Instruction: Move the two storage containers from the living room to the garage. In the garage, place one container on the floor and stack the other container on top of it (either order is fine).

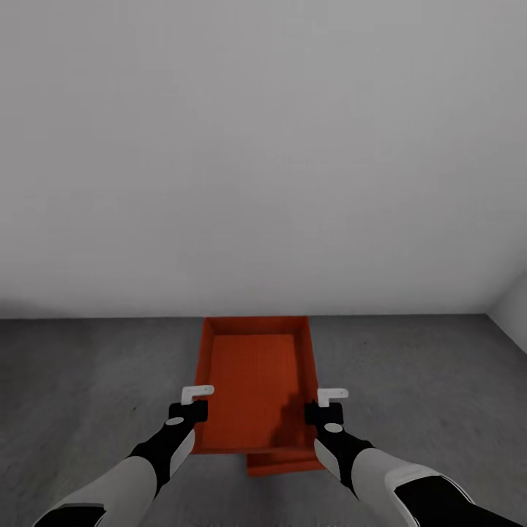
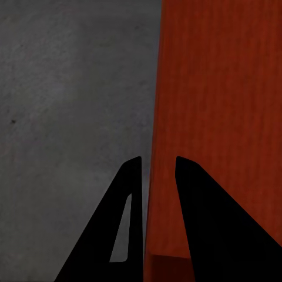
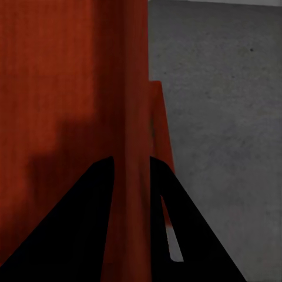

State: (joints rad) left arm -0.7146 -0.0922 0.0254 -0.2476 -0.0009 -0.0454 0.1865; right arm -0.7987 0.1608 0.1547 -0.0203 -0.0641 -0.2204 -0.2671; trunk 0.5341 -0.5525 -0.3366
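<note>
One orange-red storage container point(image 1: 252, 388) lies open-topped and lengthwise between my two arms over the dark grey floor point(image 1: 88, 380) of the garage. My left gripper point(image 1: 197, 401) is shut on its left wall point(image 2: 154, 117), and my right gripper point(image 1: 323, 406) is shut on its right wall point(image 3: 134, 106). In each wrist view the black fingers point(image 2: 126, 194) point(image 3: 100, 188) straddle the thin wall. The second storage container point(image 1: 287, 462) sits directly beneath, with its near and right sides point(image 3: 161, 129) sticking out. I cannot tell whether the upper one rests on it.
A plain pale grey wall point(image 1: 263, 146) rises just behind the containers. A second wall point(image 1: 514, 307) meets it at the far right corner. Concrete floor point(image 1: 424, 366) stretches to both sides.
</note>
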